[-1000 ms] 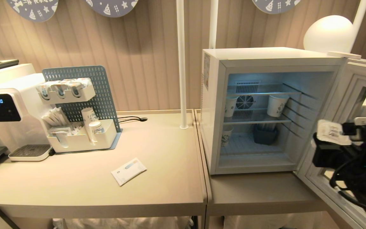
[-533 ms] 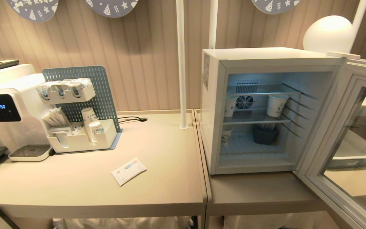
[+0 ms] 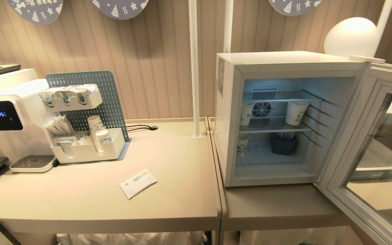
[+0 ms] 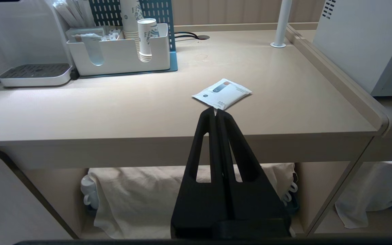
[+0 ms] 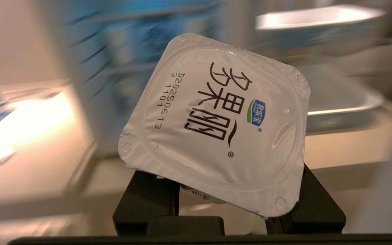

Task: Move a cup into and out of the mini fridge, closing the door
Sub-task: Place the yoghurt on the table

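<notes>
Your right tool (image 5: pixel 228 200) is clamped on the cup (image 5: pixel 221 124), lid facing the camera, with the mini fridge (image 3: pixel 284 115) ahead, door (image 3: pixel 369 149) wide open on the right.

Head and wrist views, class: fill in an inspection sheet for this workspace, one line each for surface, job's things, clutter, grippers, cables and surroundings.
Surface: beige counter, with a lower shelf section under the fridge.
Job's things: mini fridge lit inside; door swung open to the right; cup held with its lid facing the right wrist camera.
Clutter: white sachet lying flat; organiser tray with paper cups; water dispenser; paper cups on the fridge shelves.
Grippers: left gripper shut, empty, in front of the counter; right gripper shut on the cup, outside the head view.
Cables: black cable into a counter grommet.
Surroundings: ribbed wall, white poles, globe lamp.
</notes>
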`<state>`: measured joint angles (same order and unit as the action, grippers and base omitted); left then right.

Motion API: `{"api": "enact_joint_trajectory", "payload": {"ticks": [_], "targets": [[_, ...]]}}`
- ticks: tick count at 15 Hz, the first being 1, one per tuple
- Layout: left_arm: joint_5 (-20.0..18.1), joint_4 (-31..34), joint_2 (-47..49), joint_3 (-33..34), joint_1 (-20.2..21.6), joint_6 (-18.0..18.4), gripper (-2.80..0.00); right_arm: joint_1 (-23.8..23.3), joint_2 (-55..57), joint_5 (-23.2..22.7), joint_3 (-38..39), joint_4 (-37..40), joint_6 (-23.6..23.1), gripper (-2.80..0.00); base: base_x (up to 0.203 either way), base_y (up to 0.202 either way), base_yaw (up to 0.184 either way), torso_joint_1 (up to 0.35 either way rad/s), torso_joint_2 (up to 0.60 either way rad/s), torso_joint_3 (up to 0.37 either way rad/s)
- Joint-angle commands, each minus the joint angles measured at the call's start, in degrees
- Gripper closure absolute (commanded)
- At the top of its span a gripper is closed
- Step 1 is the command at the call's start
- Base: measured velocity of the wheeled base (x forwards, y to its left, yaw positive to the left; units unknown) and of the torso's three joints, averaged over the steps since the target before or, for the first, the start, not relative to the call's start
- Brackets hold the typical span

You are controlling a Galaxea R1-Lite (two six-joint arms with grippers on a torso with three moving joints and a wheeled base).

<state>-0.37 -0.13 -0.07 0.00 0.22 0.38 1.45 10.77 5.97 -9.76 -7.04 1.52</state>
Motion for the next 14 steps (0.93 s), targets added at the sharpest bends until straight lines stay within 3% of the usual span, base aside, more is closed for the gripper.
{"api": "enact_joint_trajectory", "payload": {"ticks": [1,3,5,7,14], "targets": [[0.02,-0.13,0.07,0.00,0.04,-0.03,0.00,-0.57,-9.22,-9.27,2.37,4.74,0.14,0.00,0.000,0.000,0.000,0.000,0.00,0.000],[0.02,-0.13,0.07,0.00,0.04,-0.03,0.00,-0.97,-10.98,-10.50,7.18,7.84,-0.45,0.00,0.000,0.000,0.000,0.000,0.00,0.000],[0.02,-0.13,0.07,0.00,0.04,0.05,0.00,-1.16,-10.58,-9.86,6.36,11.68,-0.57,0.00,0.000,0.000,0.000,0.000,0.00,0.000],[0.02,-0.13,0.07,0.00,0.04,-0.01,0.00,-1.18,-10.66,-6.29,5.54,18.64,-5.87,0.00,0.000,0.000,0.000,0.000,0.00,0.000],[0.02,-0.13,0.07,0.00,0.04,-0.03,0.00,-1.18,-10.60,-6.41,5.45,18.90,-5.03,0.00,0.000,0.000,0.000,0.000,0.00,0.000]]}}
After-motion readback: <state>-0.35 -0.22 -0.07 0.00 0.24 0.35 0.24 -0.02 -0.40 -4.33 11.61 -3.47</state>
